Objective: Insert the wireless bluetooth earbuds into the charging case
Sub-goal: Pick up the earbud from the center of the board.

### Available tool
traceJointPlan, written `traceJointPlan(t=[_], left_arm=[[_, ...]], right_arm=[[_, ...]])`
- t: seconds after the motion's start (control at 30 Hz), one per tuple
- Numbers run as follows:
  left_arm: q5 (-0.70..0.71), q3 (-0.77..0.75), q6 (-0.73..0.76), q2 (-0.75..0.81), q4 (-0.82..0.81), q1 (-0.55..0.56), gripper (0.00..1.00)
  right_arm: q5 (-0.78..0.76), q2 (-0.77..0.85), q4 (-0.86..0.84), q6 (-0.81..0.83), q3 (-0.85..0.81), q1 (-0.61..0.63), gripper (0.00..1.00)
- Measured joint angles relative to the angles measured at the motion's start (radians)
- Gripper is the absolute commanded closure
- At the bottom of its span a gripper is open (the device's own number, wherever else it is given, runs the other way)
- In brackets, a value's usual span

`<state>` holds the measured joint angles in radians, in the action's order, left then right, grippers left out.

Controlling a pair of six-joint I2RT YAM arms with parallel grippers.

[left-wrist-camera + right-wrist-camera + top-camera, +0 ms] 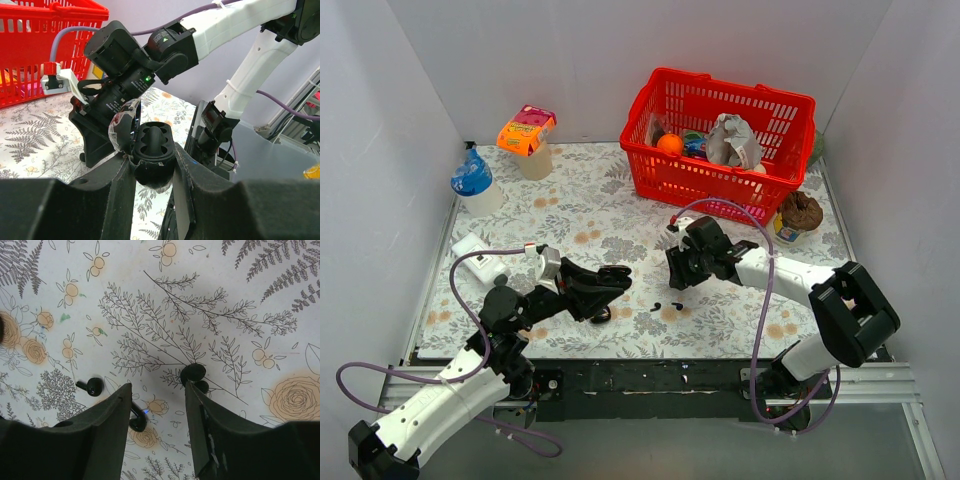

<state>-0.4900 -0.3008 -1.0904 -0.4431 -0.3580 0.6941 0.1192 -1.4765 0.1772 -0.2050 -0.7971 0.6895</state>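
Observation:
The black charging case point(152, 152) stands open, its two empty sockets facing up, with its lid point(125, 125) hinged back. My left gripper point(154, 172) is shut on its lower body and holds it above the table; it also shows in the top view point(610, 276). My right gripper point(157, 390) is open, pointing down just above the floral table. One small black earbud point(92, 386) lies left of its left finger. Another earbud point(138, 421) with a blue light lies by that finger's inner edge. A third black bit point(193, 373) touches the tip of the right finger. In the top view the earbuds point(666, 306) lie below the right gripper point(678, 275).
A red basket point(720, 185) of items stands at the back right, with a brown-topped cup point(800, 215) beside it. A blue-capped bottle point(475, 182), an orange-lidded jar point(528, 140) and a white box point(475, 248) are at the back left.

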Motion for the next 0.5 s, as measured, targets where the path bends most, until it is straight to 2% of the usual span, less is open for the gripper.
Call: traceJointPlan(t=[0.5], left_arm=[[0.0,0.0,0.001,0.009,0.015,0.0,1.0]], right_arm=[[-0.021,-0.067,0.0,0.0,-0.024,0.0,0.48]])
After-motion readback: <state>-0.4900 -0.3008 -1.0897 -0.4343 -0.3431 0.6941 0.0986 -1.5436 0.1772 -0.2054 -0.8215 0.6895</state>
